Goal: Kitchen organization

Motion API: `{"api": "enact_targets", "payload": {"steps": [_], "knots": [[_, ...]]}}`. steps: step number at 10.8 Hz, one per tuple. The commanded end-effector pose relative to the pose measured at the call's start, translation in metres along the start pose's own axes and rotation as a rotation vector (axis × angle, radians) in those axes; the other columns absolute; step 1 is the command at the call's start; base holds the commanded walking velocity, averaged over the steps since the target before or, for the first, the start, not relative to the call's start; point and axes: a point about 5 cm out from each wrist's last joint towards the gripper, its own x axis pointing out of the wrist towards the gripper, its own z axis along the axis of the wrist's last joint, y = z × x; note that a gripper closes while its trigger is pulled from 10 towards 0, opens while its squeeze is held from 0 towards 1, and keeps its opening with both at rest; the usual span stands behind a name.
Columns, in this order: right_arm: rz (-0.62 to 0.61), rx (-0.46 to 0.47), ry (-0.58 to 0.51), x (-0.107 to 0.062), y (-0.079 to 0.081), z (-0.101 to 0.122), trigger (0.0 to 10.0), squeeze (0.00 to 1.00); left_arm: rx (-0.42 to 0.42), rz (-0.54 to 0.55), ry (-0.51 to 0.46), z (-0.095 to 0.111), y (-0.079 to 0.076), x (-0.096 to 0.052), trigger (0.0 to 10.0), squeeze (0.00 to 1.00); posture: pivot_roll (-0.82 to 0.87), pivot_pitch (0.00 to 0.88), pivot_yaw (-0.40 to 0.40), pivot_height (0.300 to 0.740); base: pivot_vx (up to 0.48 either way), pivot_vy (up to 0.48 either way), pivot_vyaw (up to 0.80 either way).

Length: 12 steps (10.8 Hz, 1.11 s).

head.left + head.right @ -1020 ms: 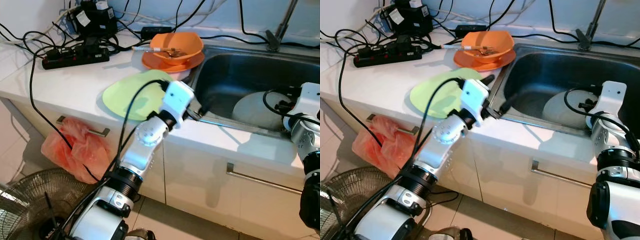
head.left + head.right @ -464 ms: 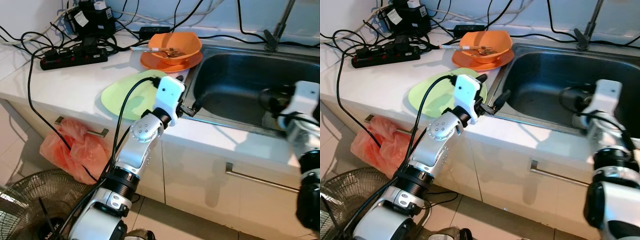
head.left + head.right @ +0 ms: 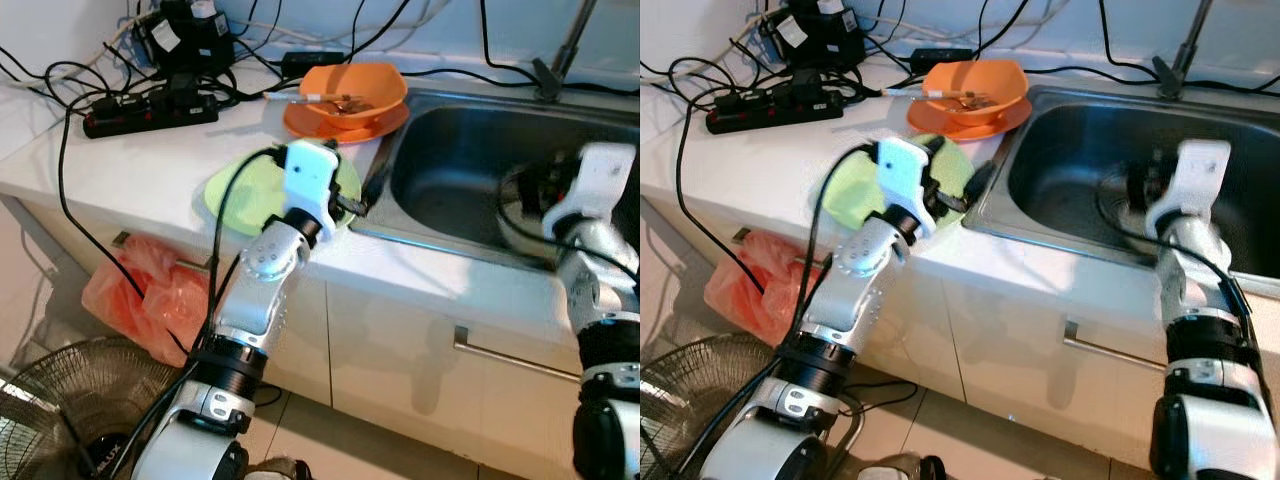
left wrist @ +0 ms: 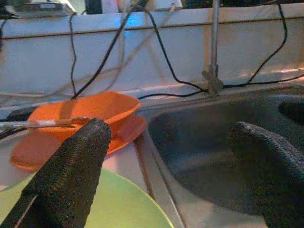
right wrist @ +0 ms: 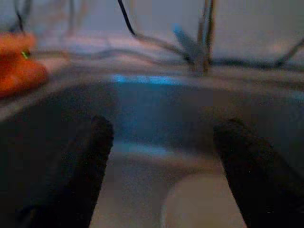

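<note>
A light green plate (image 3: 235,188) lies flat on the white counter beside the sink (image 3: 470,150). My left gripper (image 3: 965,192) hovers open over the plate's sink-side edge; between its fingers (image 4: 71,175) the left wrist view shows the green plate (image 4: 121,206). Behind it an orange bowl (image 3: 352,86) holding a utensil (image 4: 40,124) sits on an orange plate (image 3: 345,123). My right gripper (image 3: 533,192) reaches over the basin, open, well above a white plate (image 5: 199,204) lying on the sink bottom.
A black power strip (image 3: 150,110), adapters and tangled cables crowd the back left of the counter. The faucet (image 3: 562,55) rises behind the sink. A red plastic bag (image 3: 150,295) hangs from a drawer handle, and a fan (image 3: 50,420) stands on the floor.
My left gripper has drawn back from the sink rim to over the green plate. My right gripper has shifted left and higher over the basin.
</note>
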Motion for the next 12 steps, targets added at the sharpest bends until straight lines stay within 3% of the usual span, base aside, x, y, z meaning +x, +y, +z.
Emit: {"api": "enact_targets", "payload": {"steps": [1, 3, 4, 6, 7, 8, 11, 12], "knots": [[0.014, 0.007, -0.013, -0.002, 0.004, 0.001, 10.0, 1.0, -0.004, 0.029, -0.002, 0.001, 0.005, -0.003, 10.0, 0.0, 0.1, 0.033, 0.088, 0.74, 0.0, 0.0, 0.0], [0.033, 0.026, -0.044, -0.007, 0.01, 0.005, 10.0, 0.99, -0.016, 0.042, -0.007, 0.001, 0.007, -0.004, 10.0, 0.0, 0.09, 0.026, 0.085, 0.74, 0.0, 0.0, 0.0], [0.031, 0.031, -0.043, -0.009, 0.008, 0.005, 10.0, 0.79, -0.016, 0.048, -0.009, 0.002, 0.006, -0.004, 10.0, 0.0, 0.09, 0.02, 0.077, 0.74, 0.0, 0.0, 0.0], [0.042, 0.033, -0.055, -0.01, 0.009, 0.011, 10.0, 0.69, -0.015, 0.065, -0.019, 0.004, 0.009, -0.004, 10.0, 0.0, 0.09, 0.016, 0.067, 0.74, 0.0, -0.157, 0.0], [0.055, 0.031, -0.066, -0.011, 0.012, 0.014, 10.0, 0.2, -0.019, 0.073, -0.022, 0.004, 0.011, -0.005, 10.0, 0.0, 0.08, 0.014, 0.064, 0.74, 0.0, -0.322, 0.0], [0.077, 0.026, -0.088, -0.015, 0.018, 0.018, 10.0, 0.0, -0.017, 0.085, -0.021, 0.004, 0.013, -0.007, 10.0, 0.0, 0.08, 0.014, 0.062, 0.74, 0.0, -0.472, 0.0], [0.093, 0.023, -0.079, -0.02, 0.021, 0.017, 10.0, 0.0, -0.011, 0.107, -0.026, 0.005, 0.023, -0.007, 10.0, 0.0, 0.07, 0.015, 0.06, 0.74, 0.0, -0.48, 0.0], [0.091, 0.025, -0.075, -0.021, 0.02, 0.018, 10.0, 0.0, -0.007, 0.115, -0.03, 0.006, 0.025, -0.006, 10.0, 0.0, 0.07, 0.016, 0.058, 0.74, 0.0, 0.0, 0.0]]}}
